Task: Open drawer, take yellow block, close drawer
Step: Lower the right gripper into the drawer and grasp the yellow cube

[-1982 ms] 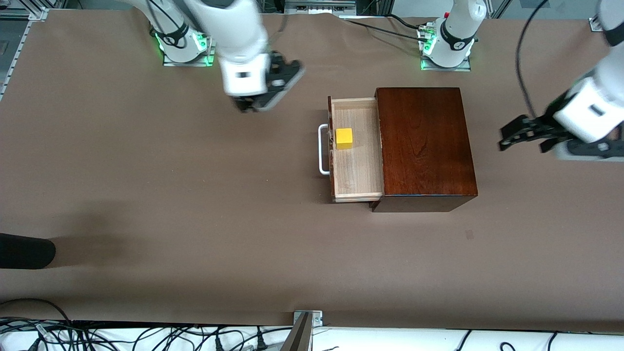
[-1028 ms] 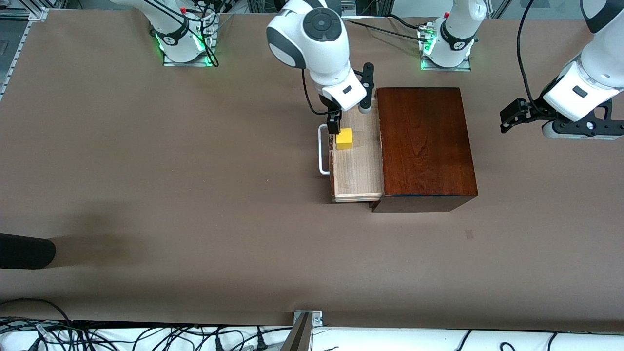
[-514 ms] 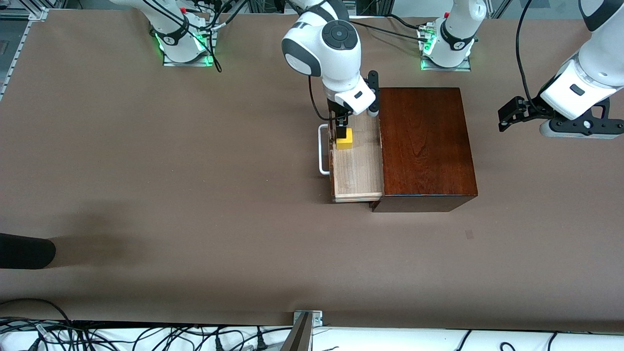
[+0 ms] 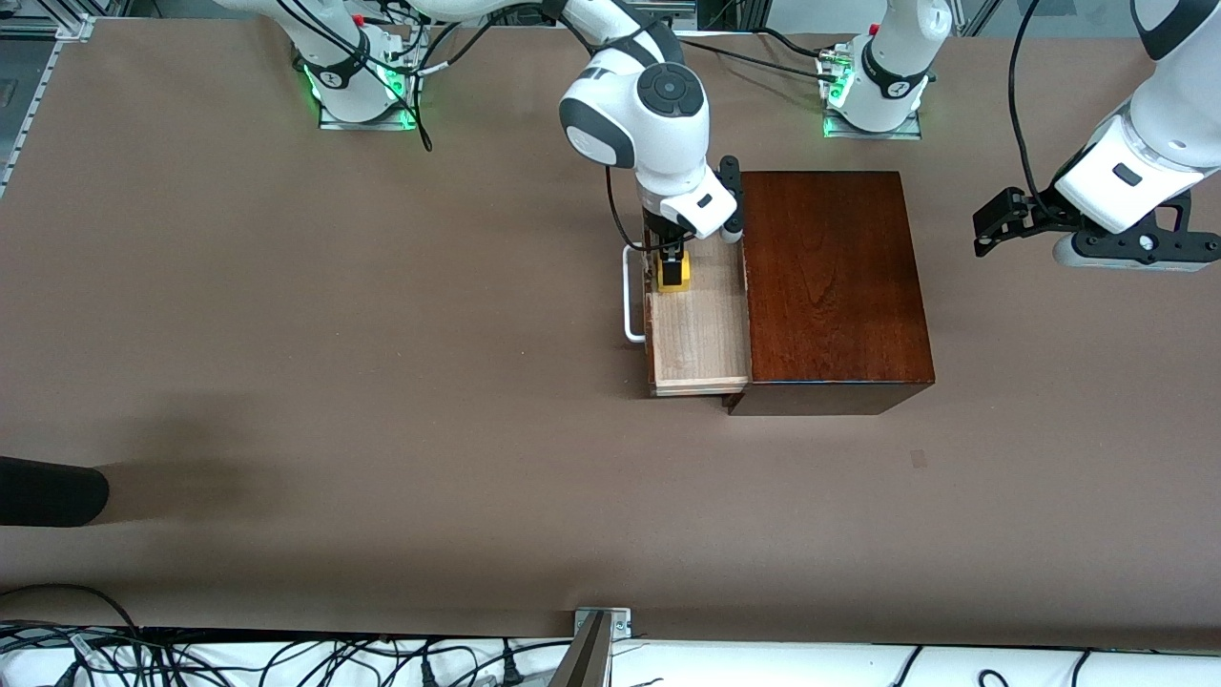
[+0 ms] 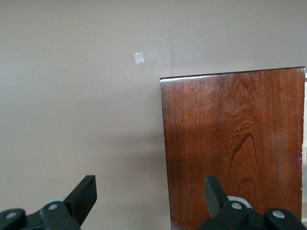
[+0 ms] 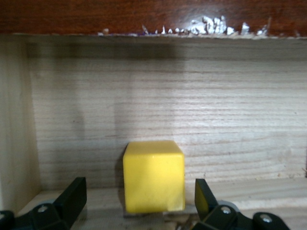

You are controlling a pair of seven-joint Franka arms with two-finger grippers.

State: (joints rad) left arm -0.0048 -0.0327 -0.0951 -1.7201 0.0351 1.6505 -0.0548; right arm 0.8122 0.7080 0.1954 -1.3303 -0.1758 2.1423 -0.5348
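Note:
The drawer (image 4: 698, 334) stands pulled out of the mahogany box (image 4: 835, 286), with its white handle (image 4: 630, 296) toward the right arm's end of the table. The yellow block (image 4: 675, 277) sits on the drawer floor close to the drawer's front. My right gripper (image 4: 672, 260) is down in the drawer, open. In the right wrist view the block (image 6: 153, 182) stands between the fingers of the right gripper (image 6: 138, 194) with a gap on each side. My left gripper (image 4: 997, 229) is open and empty over the table beside the box (image 5: 235, 143); the left wrist view shows this gripper (image 5: 149, 187) too.
A small tape mark (image 4: 918, 459) lies on the brown table, nearer to the front camera than the box, and shows in the left wrist view (image 5: 139, 58). A dark object (image 4: 48, 491) juts in at the right arm's end. Cables run along the table's near edge.
My right arm has swung from over the open table to the drawer and lowered its open gripper around the yellow block. The left gripper has hardly moved.

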